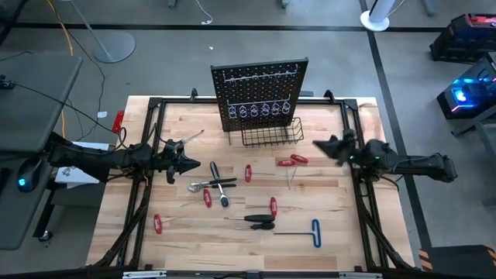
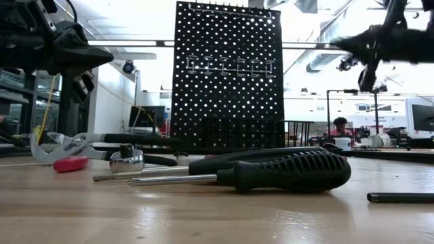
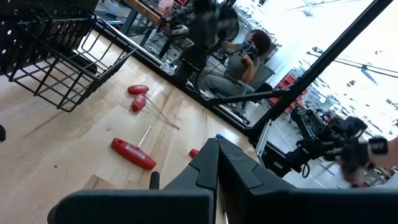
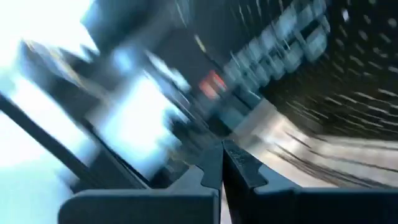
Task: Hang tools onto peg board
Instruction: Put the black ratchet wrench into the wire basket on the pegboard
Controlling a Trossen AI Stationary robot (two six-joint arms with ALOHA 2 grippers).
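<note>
The peg board (image 1: 260, 94) stands upright at the table's far middle, with a row of metal loop hooks (image 1: 263, 110) and a black wire basket (image 1: 271, 133) at its foot. The tools lie loose on the wooden table: red-handled ones (image 1: 293, 160) (image 1: 248, 173) (image 1: 207, 198), two black-handled screwdrivers (image 1: 260, 222), a blue T-handle key (image 1: 315, 232) and silver pliers (image 1: 203, 185). My left gripper (image 1: 192, 166) hovers shut at the left, above the table, pointing right. My right gripper (image 1: 316, 144) hovers shut at the right, pointing left, right of the basket. Neither holds anything.
A black metal frame (image 1: 155, 105) runs along the table's edges. A person (image 3: 245, 59) sits beyond the table's right side in the left wrist view. The black screwdrivers (image 2: 271, 173) lie close to the near edge, and the pliers (image 2: 74, 144) left of centre.
</note>
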